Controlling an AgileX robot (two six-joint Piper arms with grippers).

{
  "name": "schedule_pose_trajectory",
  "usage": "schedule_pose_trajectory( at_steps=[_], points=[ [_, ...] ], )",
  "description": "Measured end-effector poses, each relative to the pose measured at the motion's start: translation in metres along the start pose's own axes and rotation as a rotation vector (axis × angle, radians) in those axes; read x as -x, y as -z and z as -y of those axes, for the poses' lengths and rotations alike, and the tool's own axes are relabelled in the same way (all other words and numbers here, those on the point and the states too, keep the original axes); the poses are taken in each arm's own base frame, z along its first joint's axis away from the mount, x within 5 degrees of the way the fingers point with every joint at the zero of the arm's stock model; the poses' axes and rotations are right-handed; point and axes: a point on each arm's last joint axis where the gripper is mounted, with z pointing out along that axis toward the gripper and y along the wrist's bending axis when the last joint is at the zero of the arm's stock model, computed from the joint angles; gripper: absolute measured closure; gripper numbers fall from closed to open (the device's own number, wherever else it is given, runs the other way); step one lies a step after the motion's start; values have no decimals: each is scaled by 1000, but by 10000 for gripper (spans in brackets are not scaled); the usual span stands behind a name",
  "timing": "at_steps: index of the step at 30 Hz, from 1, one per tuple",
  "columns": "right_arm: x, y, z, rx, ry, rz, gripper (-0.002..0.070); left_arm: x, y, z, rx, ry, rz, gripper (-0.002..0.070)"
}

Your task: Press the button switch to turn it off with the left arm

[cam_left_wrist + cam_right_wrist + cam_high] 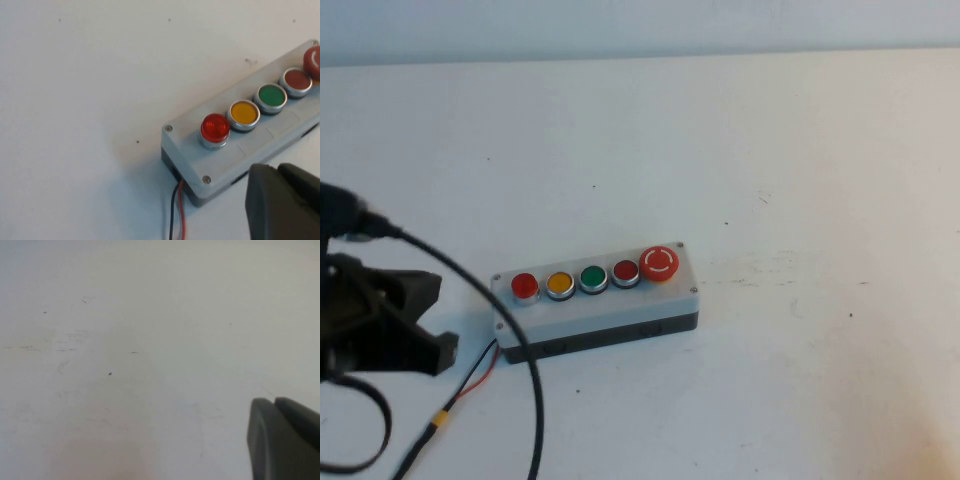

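Note:
The grey box (610,310) lies in the middle of the white table with a row of five buttons. The button switch (524,286) is the raised bright-red translucent one at the box's left end; it also shows in the left wrist view (215,128). My left gripper (440,345) is shut and empty. It is raised well above the table, to the left of the box and a little nearer me, apart from the button; its tips show in the left wrist view (280,172). My right gripper (275,402) is shut and empty over bare table, outside the high view.
Along the row after the switch come a yellow button (559,283), a green button (593,277), a flat darker red button (625,270) and a large red mushroom button (659,263). Red and black wires (475,375) leave the box's left end. A black cable (525,370) loops from my left arm.

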Motion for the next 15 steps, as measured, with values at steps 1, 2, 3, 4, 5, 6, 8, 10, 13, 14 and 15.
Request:
schedule_pose_trajectory(
  at_steps=[1,2,3,4,5,6,8,10,13,14,15],
  points=[
    [0,0,0,0,0,0,692,-9,5,1,7,7,46,677],
    [0,0,0,0,0,0,692,-19,7,2,11,9,71,677],
    [0,0,0,0,0,0,692,-27,11,3,16,13,104,677],
    [0,0,0,0,0,0,692,-35,14,4,20,13,129,677],
    [0,0,0,0,0,0,692,-44,16,5,22,11,138,677],
    [0,0,0,0,0,0,692,-50,18,5,24,10,144,677],
    [0,0,0,0,0,0,692,-63,20,7,24,8,144,677],
    [0,0,0,0,0,0,692,-70,20,7,29,-8,138,677],
    [0,0,0,0,0,0,692,-74,19,7,35,-7,127,677],
    [0,0,0,0,0,0,692,-73,19,7,35,4,131,677],
    [0,0,0,0,0,0,692,-73,20,7,35,11,136,677]
  ],
)
